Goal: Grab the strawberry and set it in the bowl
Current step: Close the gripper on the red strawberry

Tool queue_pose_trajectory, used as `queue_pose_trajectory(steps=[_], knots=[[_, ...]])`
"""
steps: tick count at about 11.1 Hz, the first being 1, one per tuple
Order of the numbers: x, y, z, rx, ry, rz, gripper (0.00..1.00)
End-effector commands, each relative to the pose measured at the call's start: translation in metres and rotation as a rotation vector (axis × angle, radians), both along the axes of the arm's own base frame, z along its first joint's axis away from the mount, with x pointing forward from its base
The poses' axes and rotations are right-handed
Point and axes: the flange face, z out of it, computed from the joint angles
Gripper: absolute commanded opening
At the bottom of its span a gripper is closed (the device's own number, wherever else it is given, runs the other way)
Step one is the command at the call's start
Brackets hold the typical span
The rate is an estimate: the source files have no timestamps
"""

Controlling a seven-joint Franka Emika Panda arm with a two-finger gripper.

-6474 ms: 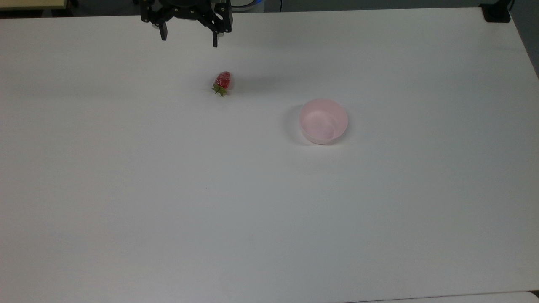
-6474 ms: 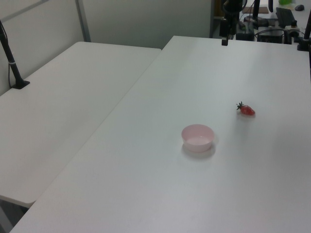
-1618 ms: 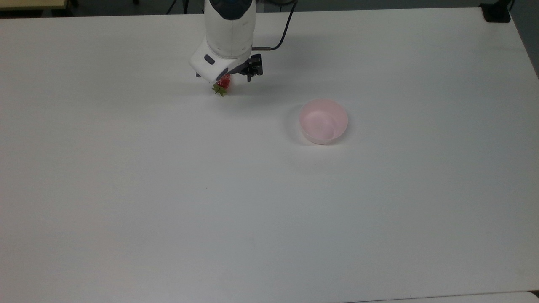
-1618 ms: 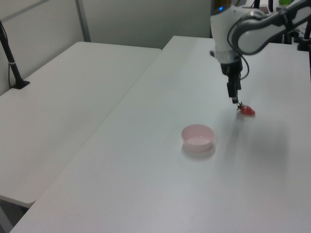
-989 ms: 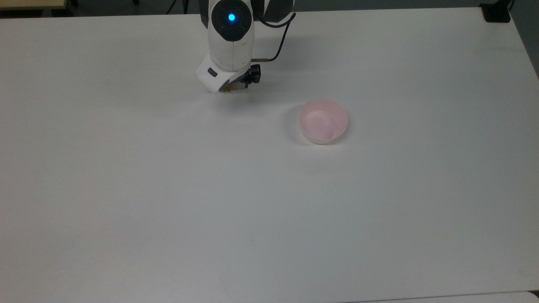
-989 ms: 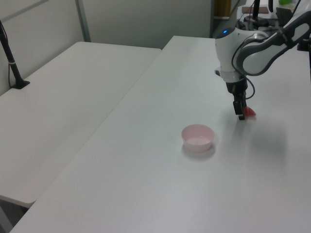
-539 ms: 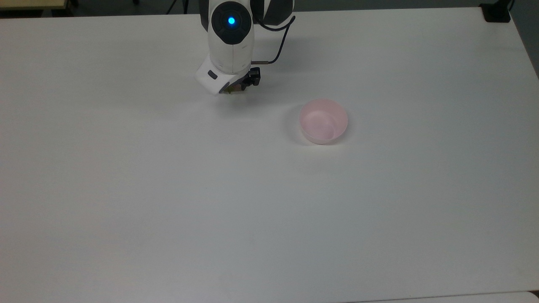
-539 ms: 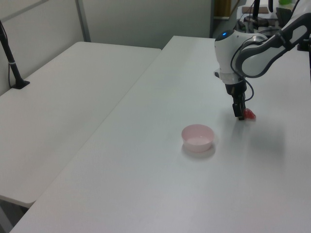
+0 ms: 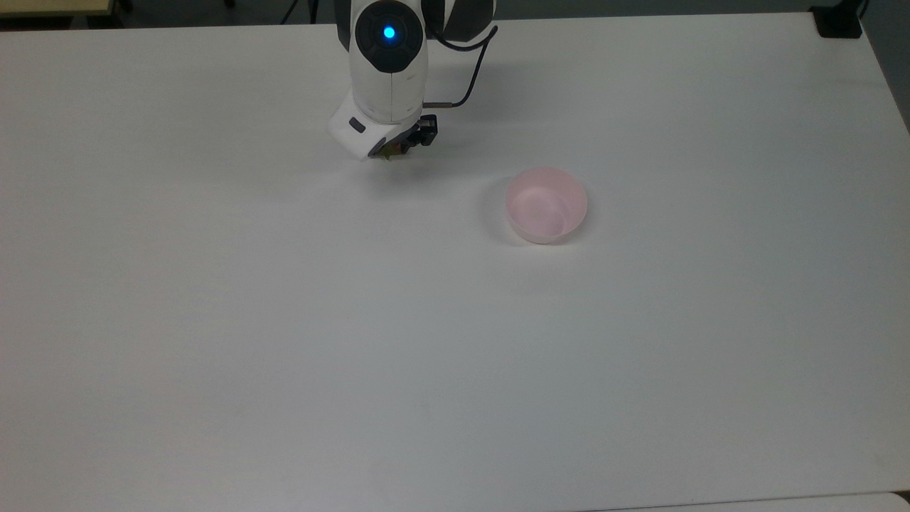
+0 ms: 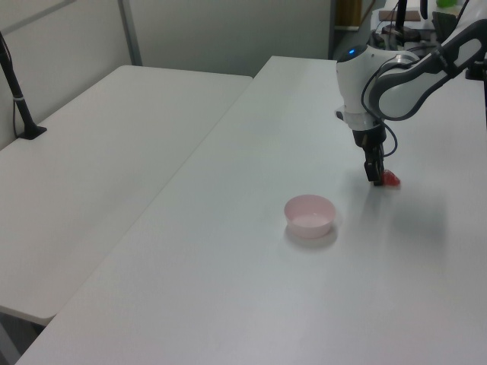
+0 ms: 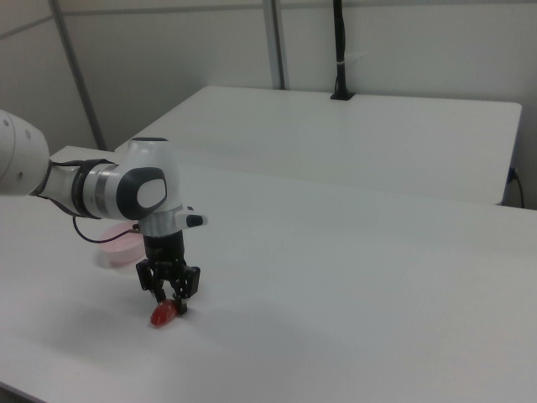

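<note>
White bench [image 9: 284, 320]: it carries the strawberry, the bowl and the arm's working end.
Strawberry [image 11: 164, 315]: red, lying on the bench near its far edge in the top view, directly under the claw; in the left view [image 10: 391, 179] its red body pokes out to the right of the fingers.
Claw [image 11: 169, 300]: pointing straight down, its fingers lowered to the strawberry and set narrowly about it; whether they press on it I cannot tell.
Bowl [image 9: 547, 205]: pale pink, upright, with nothing inside it, standing apart from the strawberry toward the top view's right and a little nearer the bench's middle.
Arm [image 10: 396, 72]: white, bent down over the strawberry, a blue light on its wrist in the top view.
</note>
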Motion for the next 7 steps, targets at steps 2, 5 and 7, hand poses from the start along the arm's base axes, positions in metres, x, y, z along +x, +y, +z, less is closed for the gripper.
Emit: queue_pose_trajectory(steps=[2,5,7], knots=[[-0.0041,0.0031,-0.0071,0.011,0.004,0.011,0.40],[-0.0042,0.0022,-0.0064,0.012,0.004,0.013,0.37],[-0.0055,0.0020,-0.0070,0.019,0.018,0.043,0.54]])
